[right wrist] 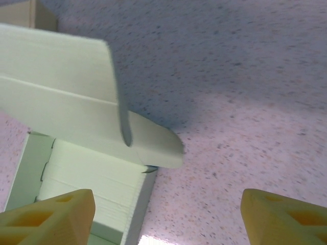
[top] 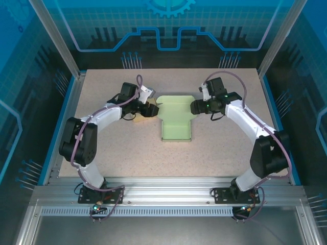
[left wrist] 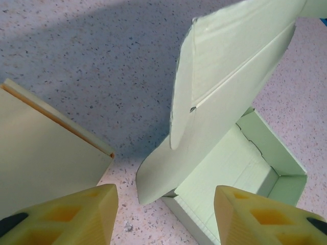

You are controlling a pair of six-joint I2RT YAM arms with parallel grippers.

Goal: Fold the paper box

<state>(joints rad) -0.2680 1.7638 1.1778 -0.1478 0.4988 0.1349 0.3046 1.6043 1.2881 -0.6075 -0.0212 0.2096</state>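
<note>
Paper box (top: 176,125), pale green, sits near the middle of the desk (top: 127,153), with its open tray toward the arm bases and its lid (top: 176,100) standing up at the far end. In the left wrist view the lid (left wrist: 240,56) tilts up over the tray (left wrist: 230,168), and a rounded side flap (left wrist: 181,102) hangs off its edge. The right wrist view shows the matching flap (right wrist: 153,143) at the other side, above the tray's corner.

The left gripper (top: 153,108) hovers just beside the lid's left edge. Its yellow fingers (left wrist: 76,214) are spread apart with nothing between them. The right gripper (top: 193,107) faces it from the other side of the lid, and its fingers (right wrist: 51,214) are also wide apart and empty.

A tan cardboard box lies on the desk under the left gripper, apart from the green box.

The desk is a beige speckled surface with blue edging, and the arms cast soft shadows on it. Aluminium posts (top: 56,41) and a slotted rail (top: 163,196) frame it. Blue translucent panels (top: 168,25) printed with circuit lines and a gear close in the back and sides.
</note>
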